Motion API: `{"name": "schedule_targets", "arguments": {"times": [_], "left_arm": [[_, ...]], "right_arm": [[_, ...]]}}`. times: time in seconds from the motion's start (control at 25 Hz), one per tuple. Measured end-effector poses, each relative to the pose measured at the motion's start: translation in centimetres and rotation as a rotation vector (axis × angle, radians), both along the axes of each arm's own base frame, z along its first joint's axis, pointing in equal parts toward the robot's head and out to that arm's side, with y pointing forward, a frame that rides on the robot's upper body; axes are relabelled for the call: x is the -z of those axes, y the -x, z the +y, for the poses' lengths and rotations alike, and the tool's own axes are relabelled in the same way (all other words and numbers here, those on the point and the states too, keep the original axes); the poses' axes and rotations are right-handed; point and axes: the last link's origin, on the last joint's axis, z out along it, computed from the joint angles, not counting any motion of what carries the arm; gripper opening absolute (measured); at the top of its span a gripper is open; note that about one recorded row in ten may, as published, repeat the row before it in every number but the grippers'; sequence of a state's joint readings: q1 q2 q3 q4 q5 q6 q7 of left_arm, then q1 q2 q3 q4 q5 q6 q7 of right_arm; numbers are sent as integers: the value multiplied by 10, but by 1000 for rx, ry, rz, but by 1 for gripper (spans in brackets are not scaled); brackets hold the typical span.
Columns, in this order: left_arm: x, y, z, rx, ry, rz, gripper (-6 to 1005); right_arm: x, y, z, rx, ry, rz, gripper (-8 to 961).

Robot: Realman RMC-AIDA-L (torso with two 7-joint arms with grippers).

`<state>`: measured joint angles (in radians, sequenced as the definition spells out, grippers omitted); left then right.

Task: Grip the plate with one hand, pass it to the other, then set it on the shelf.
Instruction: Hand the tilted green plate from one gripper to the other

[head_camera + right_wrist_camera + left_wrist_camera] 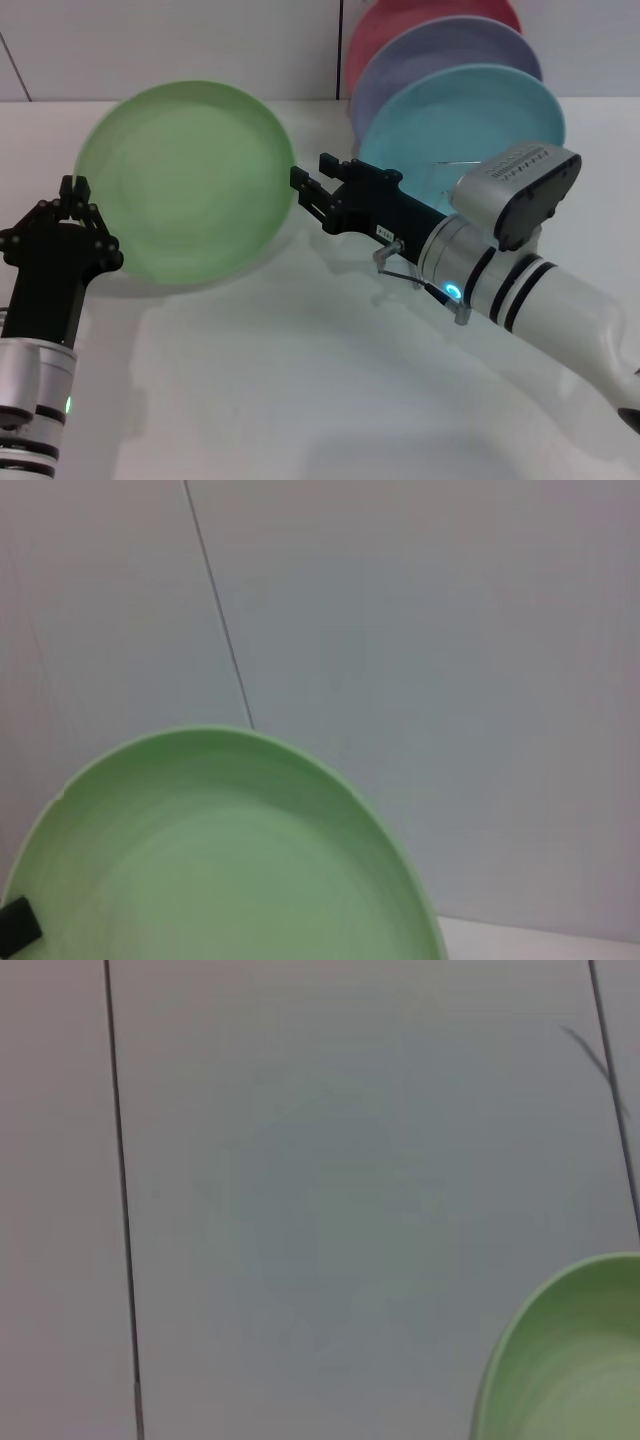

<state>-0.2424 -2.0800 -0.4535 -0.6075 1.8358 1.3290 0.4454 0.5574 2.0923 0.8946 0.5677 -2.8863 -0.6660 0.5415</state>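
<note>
The pale green plate (190, 180) hangs tilted above the white table, its face toward me. My left gripper (75, 192), on the black forearm, is shut on the plate's left rim. My right gripper (308, 180), on the white black-banded arm, is open, its fingertips at the plate's right rim. The plate also shows in the left wrist view (575, 1360) and fills the lower part of the right wrist view (230, 860). The wire shelf (392, 260) stands behind my right forearm, mostly hidden.
A turquoise plate (470, 115), a lavender plate (440, 50) and a pink plate (375, 35) stand on edge in the shelf at the back right. A white wall runs close behind. The white table (300, 400) extends toward me.
</note>
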Motion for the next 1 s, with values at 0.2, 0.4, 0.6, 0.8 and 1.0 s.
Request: {"name": "schedule_targets", "arguments": {"times": [0.2,0.4,0.6,0.8,1.0], "left_arm": [[1,-2,-3,13,-4,21,34],[2,-4,-4,18,-6,38,34],[1,-3,-3,10,-11,45,35],[1,-2,-3,8,-11,46,35],[1,-2,-4,8,-9,49,35]], "right_arm": [[1,2,2,2,5,-12,430],[2,4,3,-1,8,-14,425],[4,6,3,-5,14,-20,408],[5,6,4,3,21,-24,342],[5,7,5,7,22,-22,240]]}}
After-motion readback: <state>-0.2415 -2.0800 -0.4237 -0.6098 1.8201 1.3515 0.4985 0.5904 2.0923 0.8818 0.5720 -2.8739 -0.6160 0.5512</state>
